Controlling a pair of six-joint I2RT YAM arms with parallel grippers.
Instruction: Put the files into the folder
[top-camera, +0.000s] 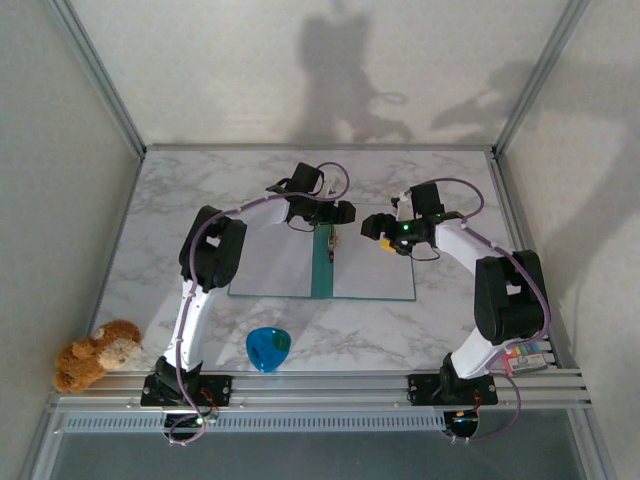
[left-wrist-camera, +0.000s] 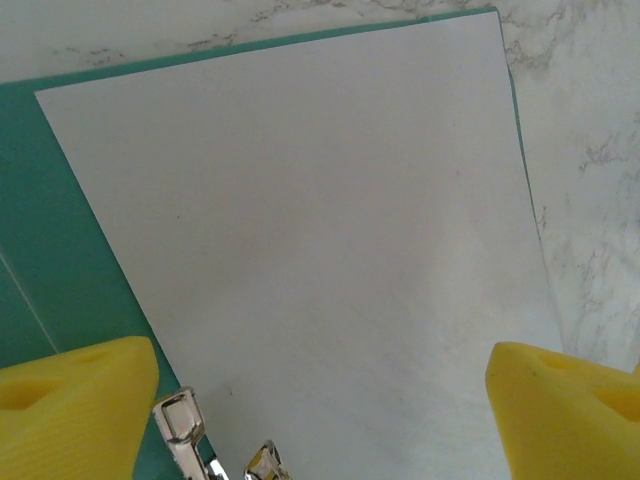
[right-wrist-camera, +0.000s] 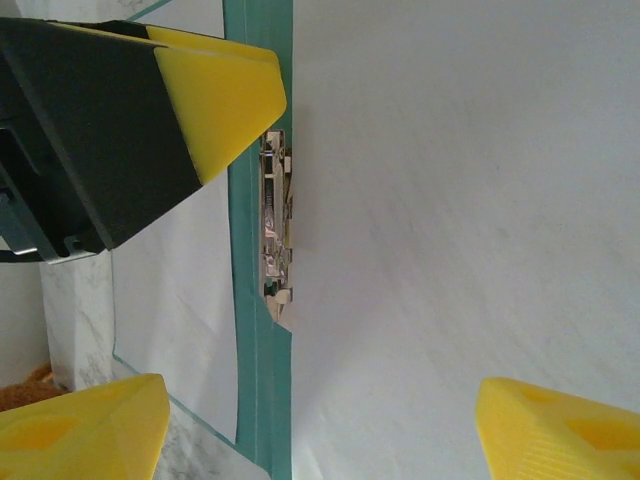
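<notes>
The teal folder (top-camera: 321, 268) lies open and flat mid-table, its spine strip (right-wrist-camera: 258, 300) carrying a metal clip (right-wrist-camera: 275, 240). White files (top-camera: 372, 268) lie flat inside it, on both sides of the spine. One sheet (left-wrist-camera: 320, 220) shows a teal border (left-wrist-camera: 60, 200) round it. My left gripper (top-camera: 332, 213) hovers over the far end of the spine, its yellow fingertips (left-wrist-camera: 75, 410) wide apart with nothing between them. My right gripper (top-camera: 376, 225) hangs open over the right-hand sheet (right-wrist-camera: 450, 230), holding nothing.
A small blue cup (top-camera: 268, 348) stands near the front edge, between the arm bases. A brown plush toy (top-camera: 97, 352) sits at the front left corner. Marble tabletop (top-camera: 170, 200) surrounds the folder, with enclosure walls at the back and sides.
</notes>
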